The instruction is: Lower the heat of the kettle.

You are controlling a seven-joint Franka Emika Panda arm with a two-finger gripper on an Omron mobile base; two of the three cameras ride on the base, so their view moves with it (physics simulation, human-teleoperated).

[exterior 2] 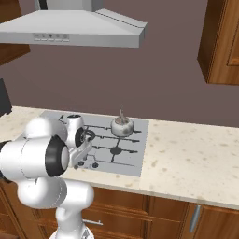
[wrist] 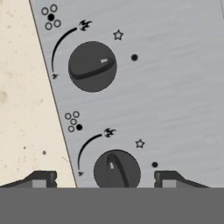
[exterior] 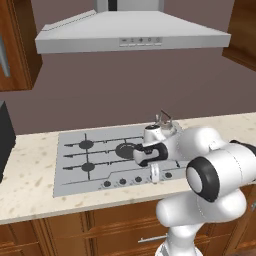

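Note:
The kettle (exterior: 163, 130), small and shiny silver with a thin arched handle, sits on the rear right burner of the steel cooktop (exterior: 72, 172), partly hidden behind my arm. The right base view has the kettle (exterior 2: 122, 126) in plain sight. My gripper (exterior: 154, 174) points down at the row of black knobs along the cooktop's front edge. In the hand view my gripper (wrist: 105, 179) is open, one fingertip (wrist: 41, 178) over the counter and the other over the steel. A black knob (wrist: 117, 170) lies between them, untouched. A second knob (wrist: 92, 66) is farther up.
More knobs (exterior: 122, 181) line the front edge to the left of my hand. A grey range hood (exterior: 131, 35) hangs above, wooden cabinets (exterior 2: 221, 42) flank it, and a black appliance (exterior: 5, 137) stands at the far left. Speckled counter (exterior 2: 196, 154) stretches right of the cooktop.

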